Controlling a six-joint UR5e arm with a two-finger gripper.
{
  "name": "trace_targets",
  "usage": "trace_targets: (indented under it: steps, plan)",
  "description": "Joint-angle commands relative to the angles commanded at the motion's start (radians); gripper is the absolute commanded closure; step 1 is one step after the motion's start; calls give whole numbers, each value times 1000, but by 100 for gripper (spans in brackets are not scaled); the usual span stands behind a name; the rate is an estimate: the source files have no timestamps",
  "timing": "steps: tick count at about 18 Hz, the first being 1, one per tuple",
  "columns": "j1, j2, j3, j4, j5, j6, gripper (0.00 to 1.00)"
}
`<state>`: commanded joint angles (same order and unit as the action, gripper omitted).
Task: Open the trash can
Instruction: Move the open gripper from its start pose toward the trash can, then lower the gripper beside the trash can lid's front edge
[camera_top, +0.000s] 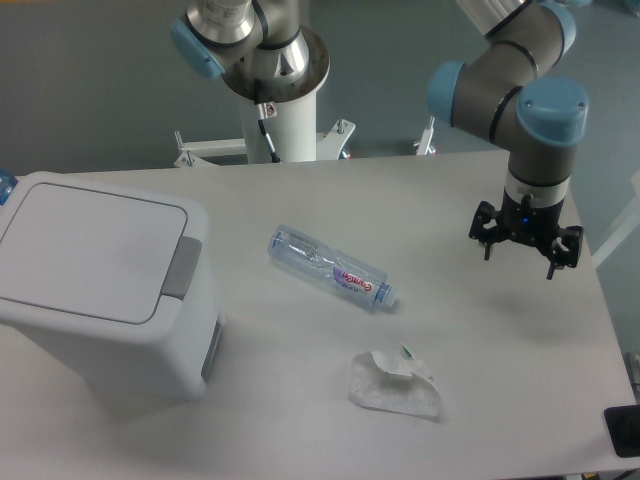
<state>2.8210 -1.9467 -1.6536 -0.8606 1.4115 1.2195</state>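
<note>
Trash can (100, 285) sits shut on grey table (300, 400); gripper (526, 250) hovers, fingers apart.

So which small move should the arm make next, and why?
Probably travel left across the table toward the trash can. Its lid is shut and the grey push tab untouched, while the gripper hangs far right with jaws open, past the bottle.
</note>
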Motion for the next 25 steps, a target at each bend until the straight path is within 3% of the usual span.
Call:
trace_targets:
  steps: [3, 6, 11, 18, 25]
  plan:
    - [-6, 31, -17, -2, -43, -12, 0]
    - [-43, 58, -17, -5, -107, -128, 0]
    - [-126, 94, 54, -15, -164, -348, 0]
    - [-251, 95, 146, -15, -225, -636, 0]
    - [-319, 192, 135, -17, -370, -837, 0]
